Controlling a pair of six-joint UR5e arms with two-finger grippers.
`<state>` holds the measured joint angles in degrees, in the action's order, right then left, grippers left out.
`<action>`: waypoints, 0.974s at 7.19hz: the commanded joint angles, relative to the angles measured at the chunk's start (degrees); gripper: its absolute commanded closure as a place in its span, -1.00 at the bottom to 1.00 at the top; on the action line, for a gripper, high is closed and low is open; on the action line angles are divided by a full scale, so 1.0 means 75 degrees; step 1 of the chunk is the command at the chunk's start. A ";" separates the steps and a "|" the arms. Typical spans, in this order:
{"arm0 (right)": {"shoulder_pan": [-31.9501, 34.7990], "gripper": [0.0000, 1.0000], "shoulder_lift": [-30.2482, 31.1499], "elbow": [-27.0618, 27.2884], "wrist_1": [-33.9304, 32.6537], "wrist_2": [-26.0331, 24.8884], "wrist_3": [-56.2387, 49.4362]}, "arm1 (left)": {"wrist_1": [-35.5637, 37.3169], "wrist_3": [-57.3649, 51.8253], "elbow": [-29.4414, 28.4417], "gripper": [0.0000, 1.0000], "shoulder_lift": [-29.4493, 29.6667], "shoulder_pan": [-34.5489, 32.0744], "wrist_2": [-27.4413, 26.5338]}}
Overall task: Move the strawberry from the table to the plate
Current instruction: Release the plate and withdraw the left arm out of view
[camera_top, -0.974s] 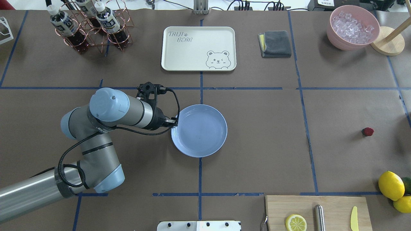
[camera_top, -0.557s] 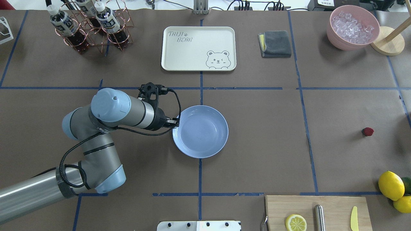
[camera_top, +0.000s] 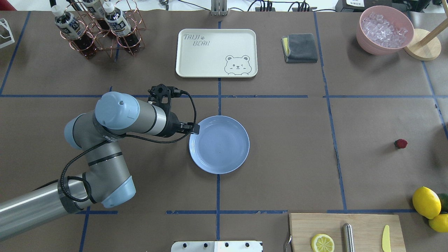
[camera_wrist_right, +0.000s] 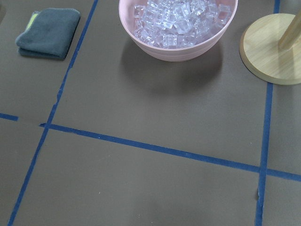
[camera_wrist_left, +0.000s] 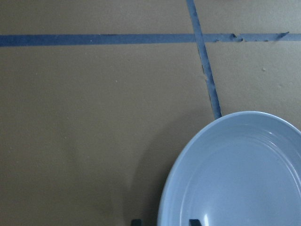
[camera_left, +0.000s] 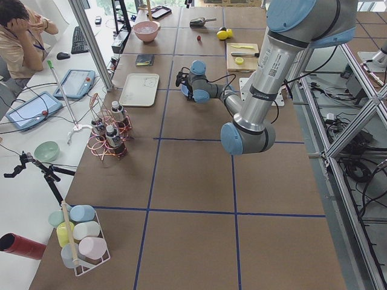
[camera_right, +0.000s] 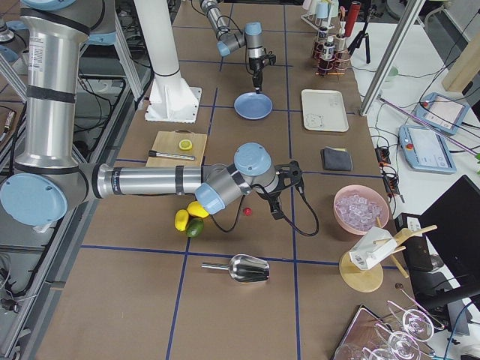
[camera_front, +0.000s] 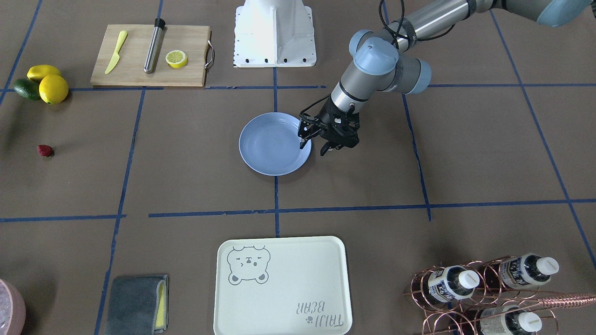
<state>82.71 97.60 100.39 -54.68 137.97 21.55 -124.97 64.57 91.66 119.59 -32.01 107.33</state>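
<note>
I see my left gripper (camera_front: 313,149) at the plate (camera_front: 270,144), jaws apart and straddling its rim on the robot's left side, gripping nothing (the wrist view shows one fingertip on each side of the rim). The strawberry (camera_top: 401,143) lies on the table (camera_top: 287,157), well apart from the plate on the robot's right, near the lemons (camera_top: 426,202). I cannot tell whether the right gripper (camera_right: 295,169) is parted or closed.
</note>
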 commanded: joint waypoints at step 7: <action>-0.2151 -1.00 -0.1094 0.0006 0.1245 -0.0090 0.1945 | 0.4229 -0.9147 0.0122 -1.00 -0.2758 -0.7244 0.3642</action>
<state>70.75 90.79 98.31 -44.23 137.67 29.26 -93.62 6.23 96.58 102.65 -77.69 132.41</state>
